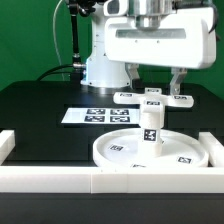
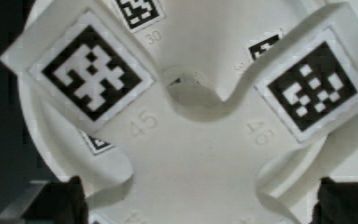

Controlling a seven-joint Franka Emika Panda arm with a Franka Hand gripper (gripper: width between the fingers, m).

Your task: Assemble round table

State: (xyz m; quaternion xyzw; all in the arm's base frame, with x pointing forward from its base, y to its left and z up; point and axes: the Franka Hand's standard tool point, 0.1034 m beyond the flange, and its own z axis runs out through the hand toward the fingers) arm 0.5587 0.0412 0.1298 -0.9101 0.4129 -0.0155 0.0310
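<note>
Black table underneath it all, white barrier bars boxing in the near edge, marker board lying flat toward the back. On to the kit: big rimmed disc resting flat near the front bar, tags facing up, showing in the wrist view behind the lobed foot. Standing upright on the middle of that disc, the short post, tagged on its sides, apparently seated at the centre, though whether fully screwed home cannot be told from here. Above it, well apart from the disc, the lobed foot lying flat at the post top. Up close in the wrist view, two tagged faces of the foot splayed out below the camera, so lined up right over it. Smallest last: the gripper hanging above and behind the post, fingers spread wide, clutching nothing; dark fingertips just showing at the corners of the wrist view, clear of the post on both sides. Looks like the foot-to-post step, either seating it or just finished with it. Next, probably: setting the foot square on the post top without knocking the post off true
</note>
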